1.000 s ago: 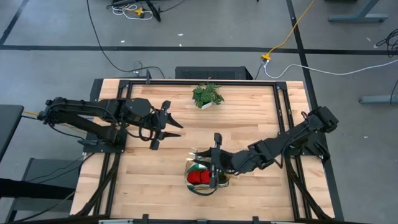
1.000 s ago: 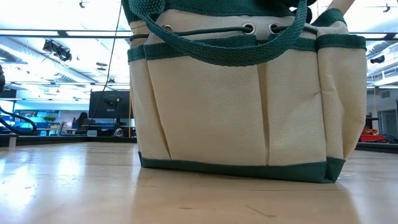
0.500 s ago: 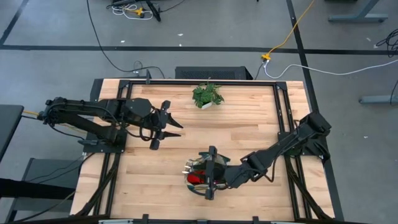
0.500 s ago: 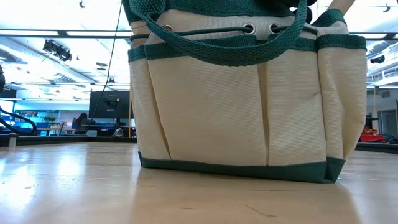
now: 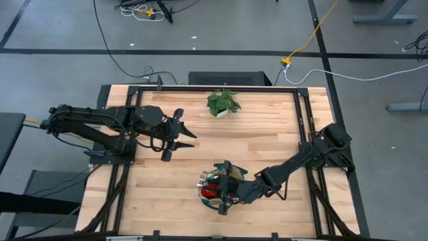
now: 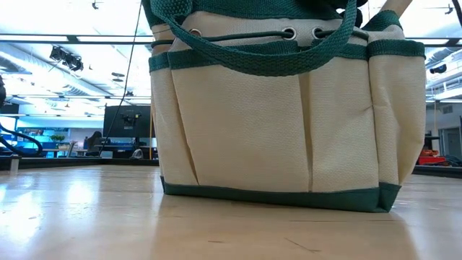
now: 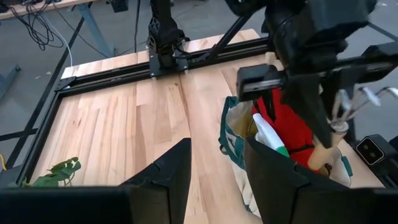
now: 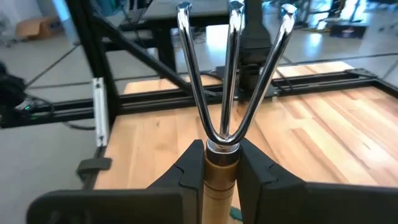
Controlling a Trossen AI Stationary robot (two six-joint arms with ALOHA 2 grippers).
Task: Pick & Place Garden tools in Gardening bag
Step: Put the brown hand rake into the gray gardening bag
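Note:
The beige gardening bag (image 5: 215,194) with green trim stands near the table's front edge and fills the low view (image 6: 289,123). Red gloves (image 7: 292,127) and the green spray bottle (image 7: 268,138) with its white nozzle stick out of its open top. My right gripper (image 5: 225,188) hovers over the bag, shut on the pronged hand rake (image 8: 227,81). My left gripper (image 5: 182,136) is open and empty above the table's left middle, and also shows in its wrist view (image 7: 217,171). I cannot make out the pruning shears. My right gripper pinches the rake's wooden handle (image 8: 222,169) just below the metal collar, between its two fingers (image 8: 191,171). The three chrome prongs (image 8: 230,37) stick out ahead of the fingertips, toward the table's left. The rake is held over the bag's open top, its handle end (image 7: 328,148) low among the bag's contents.
A leafy potted plant (image 5: 222,102) stands at the table's far middle, also in the left wrist view (image 7: 57,172). Black frame rails (image 5: 307,120) run along the table's sides. Bare wood lies between my left gripper and the bag.
My right gripper has carried the rake toward the table's near edge, from just beyond the bag to over its open top. The rake stays in the hold, prongs toward the left.

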